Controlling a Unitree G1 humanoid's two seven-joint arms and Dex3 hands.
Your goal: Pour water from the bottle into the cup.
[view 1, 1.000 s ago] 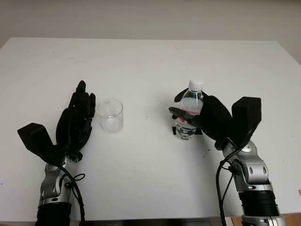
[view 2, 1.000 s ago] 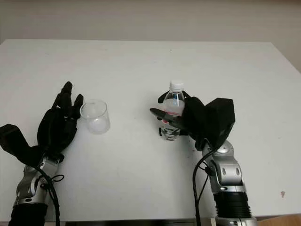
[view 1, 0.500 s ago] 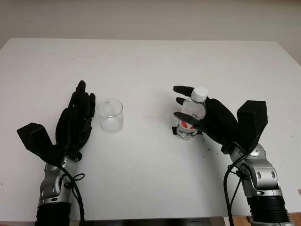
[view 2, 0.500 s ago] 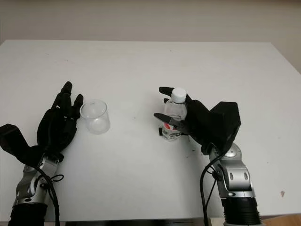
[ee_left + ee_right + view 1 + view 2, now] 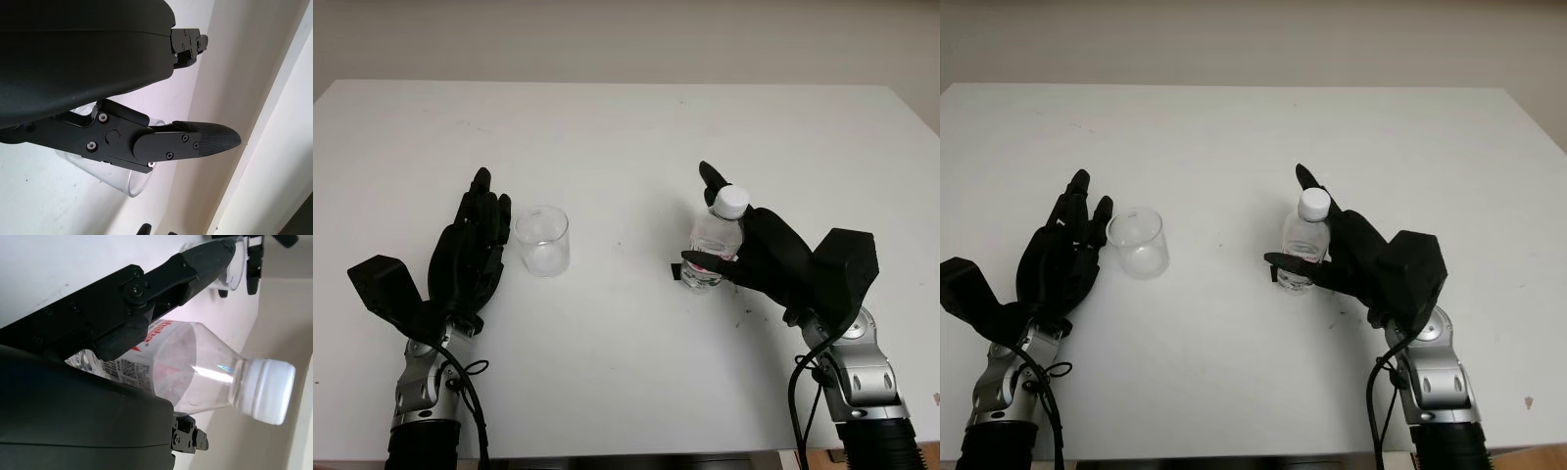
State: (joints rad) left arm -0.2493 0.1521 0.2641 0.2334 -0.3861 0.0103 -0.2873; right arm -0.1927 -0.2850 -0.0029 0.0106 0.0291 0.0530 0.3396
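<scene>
Here the right hand [image 5: 759, 257], right of centre, is open around the clear ribbed bottle [image 5: 713, 245]; the left hand [image 5: 470, 253] hovers open beside the glass cup [image 5: 542, 240].

Clear glossy plastic bottle [image 5: 712, 250] with ribbed white cap [image 5: 731, 201] and printed label; clear smooth cup [image 5: 542, 240]; matt white desk [image 5: 626, 137]; matt black fingers [image 5: 195, 141].

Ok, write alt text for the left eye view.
The right hand is open around a capped water bottle on a white table. To its left stands an empty clear cup, with the open left hand beside it.
</scene>
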